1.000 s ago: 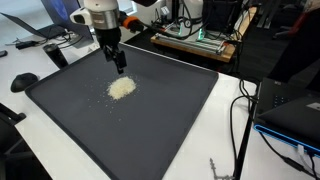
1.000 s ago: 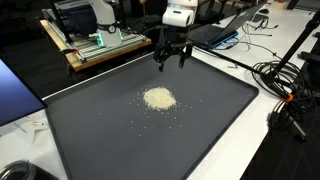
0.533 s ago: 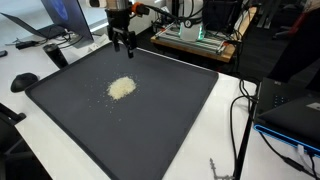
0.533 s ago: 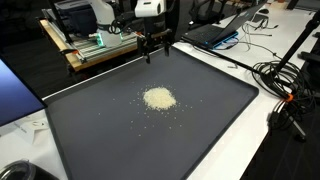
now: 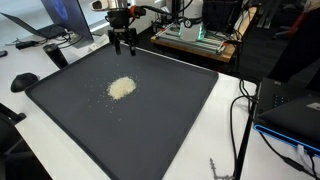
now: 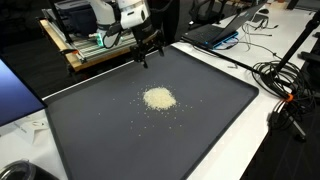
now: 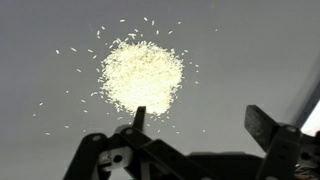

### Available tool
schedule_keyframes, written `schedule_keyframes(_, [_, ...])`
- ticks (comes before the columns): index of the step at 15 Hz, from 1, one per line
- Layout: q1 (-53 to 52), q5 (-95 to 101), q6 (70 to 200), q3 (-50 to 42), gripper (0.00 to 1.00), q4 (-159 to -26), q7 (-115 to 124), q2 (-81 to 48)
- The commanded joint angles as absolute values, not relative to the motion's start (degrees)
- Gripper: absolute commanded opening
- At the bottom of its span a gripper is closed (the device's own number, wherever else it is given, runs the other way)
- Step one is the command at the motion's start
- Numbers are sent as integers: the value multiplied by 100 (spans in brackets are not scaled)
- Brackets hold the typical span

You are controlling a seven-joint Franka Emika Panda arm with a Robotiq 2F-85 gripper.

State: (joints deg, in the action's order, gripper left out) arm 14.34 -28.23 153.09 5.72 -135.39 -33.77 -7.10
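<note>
Since a second earlier, the end effector (image 5: 124, 47) had pulled back from the pile of grains (image 5: 121, 88). Then it had hung somewhat closer to the heap; now it stood over the far edge of the dark mat (image 5: 160, 130), well apart from the pile. In an exterior view, the end effector (image 6: 148, 55) had also slid along that far edge, toward the corner nearest the monitor.

Its jaws were spread wide and nothing lay between them. The wrist view showed this plainly: the end effector (image 7: 200, 120) had two dark fingers (image 7: 138, 118) set far apart at the bottom of the picture, with bare mat (image 7: 250, 50) in the gap.

The pile itself had not shifted. It sat as a pale, roundish heap near the middle of the mat (image 6: 120, 135), a little toward the far edge, and in both exterior views the pile (image 6: 158, 98) had the same shape as before. In the wrist view the pile (image 7: 142, 75) lay just beyond the fingertips, ringed by stray grains (image 7: 60, 50) scattered loosely on the mat. Cables (image 6: 285, 85) lay tangled on the worktop off one side edge of the mat, unmoved.
</note>
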Motion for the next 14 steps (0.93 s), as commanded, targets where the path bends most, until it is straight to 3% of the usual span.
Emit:
schedule_keyframes(1, [1522,-3742,15494,368,100,-13481,-4548,-1018])
schedule_keyframes(14, [1769,-4237,15446,428,100,-13149,-5274,-1928])
